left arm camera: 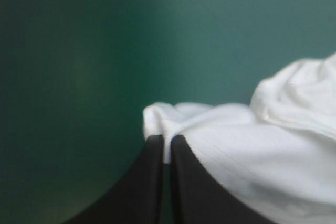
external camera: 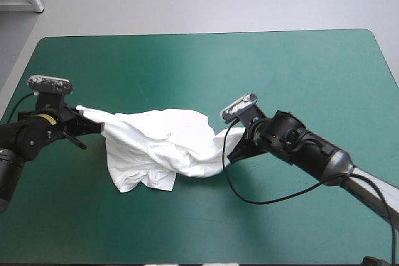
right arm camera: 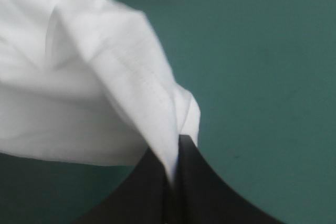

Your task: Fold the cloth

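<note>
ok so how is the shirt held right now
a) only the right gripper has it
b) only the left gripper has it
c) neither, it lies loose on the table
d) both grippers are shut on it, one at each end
d: the left gripper and the right gripper each pinch an edge of the T-shirt, which spans between them.

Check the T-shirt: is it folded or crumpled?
Not folded: the T-shirt is a crumpled heap, stretched between the left gripper and right gripper, their fingers shut on it.
</note>
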